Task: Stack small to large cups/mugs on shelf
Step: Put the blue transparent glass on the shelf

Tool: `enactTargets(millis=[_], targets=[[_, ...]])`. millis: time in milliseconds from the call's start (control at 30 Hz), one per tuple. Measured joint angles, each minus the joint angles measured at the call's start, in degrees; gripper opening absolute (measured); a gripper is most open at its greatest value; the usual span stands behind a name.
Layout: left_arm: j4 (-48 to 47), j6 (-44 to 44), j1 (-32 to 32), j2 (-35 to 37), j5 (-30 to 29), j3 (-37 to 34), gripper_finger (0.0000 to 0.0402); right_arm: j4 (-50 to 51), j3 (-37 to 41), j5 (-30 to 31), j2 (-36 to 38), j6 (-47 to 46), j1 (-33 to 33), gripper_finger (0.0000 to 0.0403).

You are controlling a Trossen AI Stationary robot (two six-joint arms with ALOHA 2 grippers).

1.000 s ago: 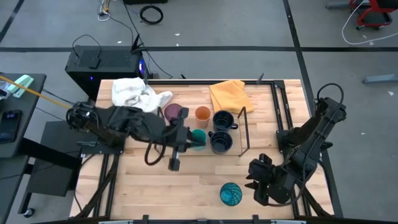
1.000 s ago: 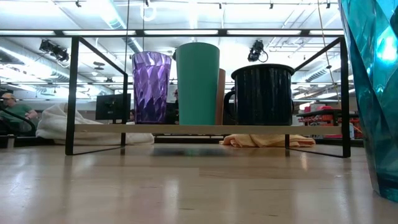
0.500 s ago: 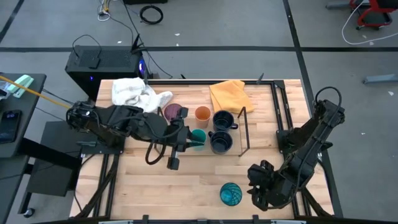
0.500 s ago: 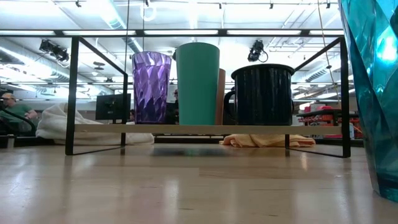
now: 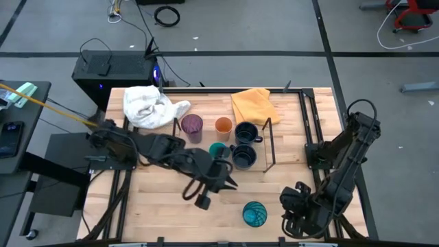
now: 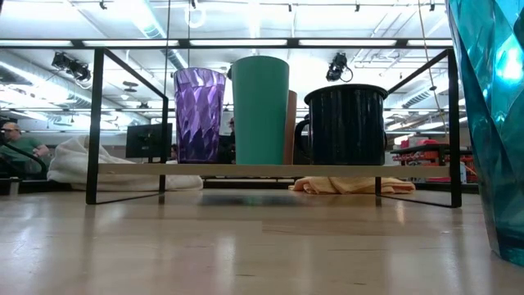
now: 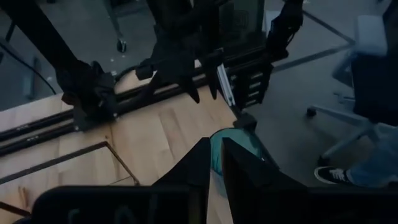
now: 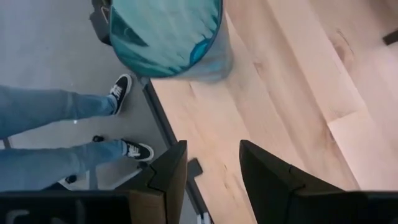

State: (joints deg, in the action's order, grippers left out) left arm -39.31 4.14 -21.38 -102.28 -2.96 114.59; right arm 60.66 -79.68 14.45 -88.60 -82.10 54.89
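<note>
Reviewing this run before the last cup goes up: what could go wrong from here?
1. The big teal cup stands near the table's front edge; a nudge from the right end effector beside it could tip it off.
2. The left end effector hangs close to the small teal cup and the front dark mug; a swing could knock them.
3. The shelf already looks crowded, leaving little room for the big cup.

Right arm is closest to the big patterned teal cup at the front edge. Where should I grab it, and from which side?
Judging by the pictures, take the patterned teal cup by its rim wall, one finger inside, one outside, coming straight down. It stands upright, mouth open, no handle visible, and alone on the table. The right gripper sits beside it with jaws open. The side facing that gripper is unobstructed; the left gripper hovers on the other side.
</note>
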Motion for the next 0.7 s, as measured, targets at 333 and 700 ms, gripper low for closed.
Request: enactTargets(millis=[333,700], targets=[[0.41,1.84,0.36,-5.58,5.54,0.07,0.0051,1.33,0.31,0.9,-0.35,0.37,-0.52,0.0153],[3.08,22.55,0.54,-10.18,14.77,0.09,0.0086,2.53,0.36,0.9,-0.35,0.02,-0.58,0.0153]])
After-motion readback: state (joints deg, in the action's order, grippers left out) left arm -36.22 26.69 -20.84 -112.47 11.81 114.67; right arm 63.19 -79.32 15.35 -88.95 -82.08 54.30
